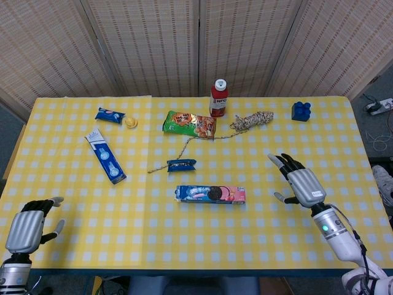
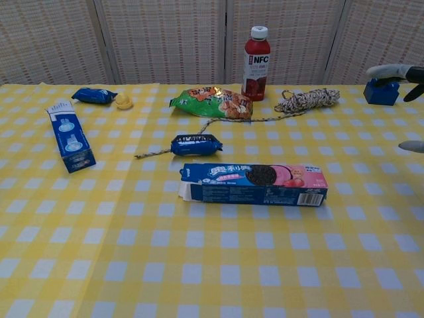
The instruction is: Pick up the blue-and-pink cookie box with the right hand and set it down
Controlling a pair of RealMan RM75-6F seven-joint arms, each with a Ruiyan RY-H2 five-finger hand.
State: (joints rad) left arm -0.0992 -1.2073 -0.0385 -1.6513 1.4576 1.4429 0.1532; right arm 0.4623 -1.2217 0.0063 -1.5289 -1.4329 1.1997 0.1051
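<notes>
Pretty even, bright overhead light in both views — only soft, short shadows under stuff like the cookie box and red juice bottle, no real glare, everything sharp edge to edge.

my head view looks steeply down over the whole desk; my chest view sits low and near, sharing its middle.
</notes>
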